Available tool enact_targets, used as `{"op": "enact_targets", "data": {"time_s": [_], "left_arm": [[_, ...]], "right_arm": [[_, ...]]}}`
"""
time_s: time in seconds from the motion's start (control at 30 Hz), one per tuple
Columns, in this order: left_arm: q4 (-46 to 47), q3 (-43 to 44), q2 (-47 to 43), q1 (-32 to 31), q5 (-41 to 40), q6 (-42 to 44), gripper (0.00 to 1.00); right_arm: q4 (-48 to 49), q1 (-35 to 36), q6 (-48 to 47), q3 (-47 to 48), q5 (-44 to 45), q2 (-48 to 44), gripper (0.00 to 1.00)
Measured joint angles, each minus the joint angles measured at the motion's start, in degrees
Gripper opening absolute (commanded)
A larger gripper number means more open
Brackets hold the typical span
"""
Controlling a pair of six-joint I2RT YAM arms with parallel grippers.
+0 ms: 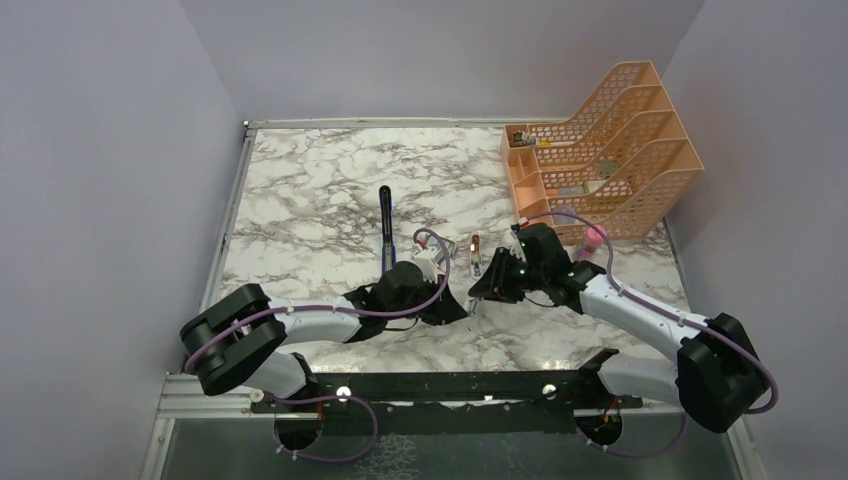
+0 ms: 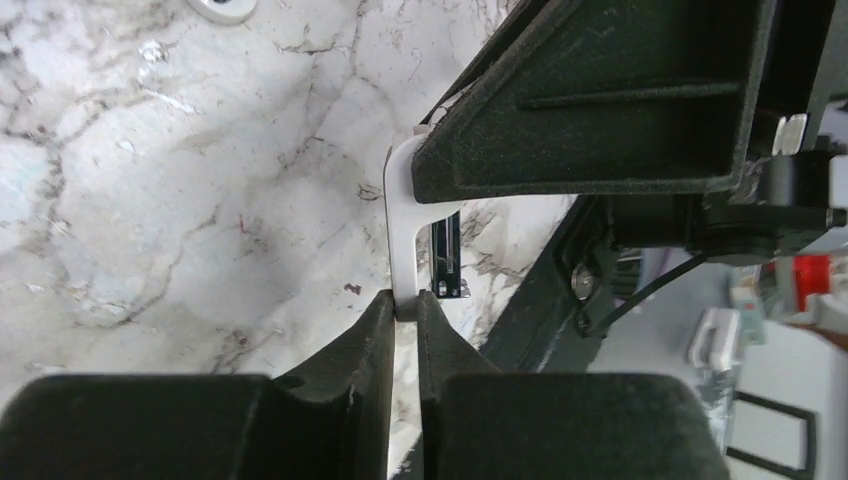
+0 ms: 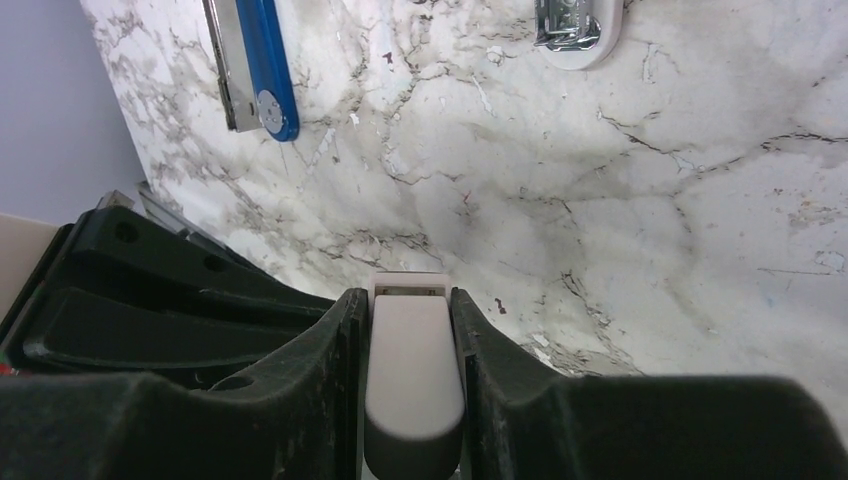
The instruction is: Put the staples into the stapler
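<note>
**While both grippers pinch a white piece, a blue and black tool lies apart from them**

Where your two arms meet, low in the middle of the top view, you have the left gripper [image 2: 405, 312] and the right gripper [image 3: 408, 300] nose to nose over the marble table [image 1: 320, 190]. Your left gripper's fingers are almost together, leaving only a thin slot. The narrow edge of a white piece [image 2: 402, 220] is clamped in that slot and runs up under the right gripper's black body. In the right wrist view your right gripper is set wider. Its fingers press on both flat sides of the white piece, whose rounded end points toward the bottom of the frame. You cannot tell from these views what that piece is. A small black part sits just behind it in the left wrist view.

A blue and black tool lies on the table left of centre in the top view, running up and down the frame just above the left arm's wrist. In the upper left of the right wrist view you can see its blue body and silvery channel, well apart from the right gripper's fingers.

The staples [image 3: 578, 28] sit in a white tray at the top right of the right wrist view, with silvery strips showing. In the top view that tray lies just above the two grippers, between the blue and black tool and the orange desk rack [image 1: 600, 150] in the upper right.
</note>
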Motion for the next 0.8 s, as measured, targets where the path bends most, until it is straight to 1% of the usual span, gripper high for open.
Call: {"op": "enact_targets", "data": {"time_s": [0.07, 0.1, 0.13, 0.2, 0.3, 0.37, 0.5, 0.57, 0.7, 0.8], "left_arm": [[0.1, 0.0, 0.1, 0.0, -0.2, -0.3, 0.5], [0.2, 0.0, 0.1, -0.1, -0.4, -0.6, 0.57], [0.7, 0.0, 0.0, -0.1, -1.2, -0.8, 0.62], [1.4, -0.6, -0.8, -0.1, -2.9, -1.5, 0.68], [1.0, -2.8, -4.4, -0.1, -6.6, -1.8, 0.72], [-0.7, -4.3, -8.4, -0.1, -10.0, -1.8, 0.73], [-8.2, -4.0, -15.7, -0.1, -17.6, -0.9, 0.76], [-13.1, -2.6, -18.3, -0.1, -21.6, -0.3, 0.78], [-25.2, 3.8, -21.8, 0.0, -31.7, 0.9, 0.8], [-30.8, 7.7, -22.8, 0.0, -37.3, 2.2, 0.81]], "right_arm": [[-0.4, 0.0, -0.2, 0.3, 0.2, 0.3, 0.29], [-1.0, 0.0, -0.5, 0.7, 0.9, 0.5, 0.29], [-1.9, 0.0, -1.1, 1.2, 1.7, 0.9, 0.29], [-4.7, 0.0, -3.2, 3.2, 3.2, 2.0, 0.3], [-8.9, 0.0, -7.7, 6.5, 6.1, 3.0, 0.3], [-11.7, -0.1, -11.0, 8.6, 8.0, 3.5, 0.3], [-17.1, -0.9, -16.5, 13.7, 11.7, 8.1, 0.32], [-18.8, -1.5, -18.5, 16.0, 13.7, 11.5, 0.33], [-21.0, -2.6, -21.6, 18.9, 17.0, 16.3, 0.33], [-22.1, -3.4, -23.5, 22.0, 19.0, 20.2, 0.33]]}}
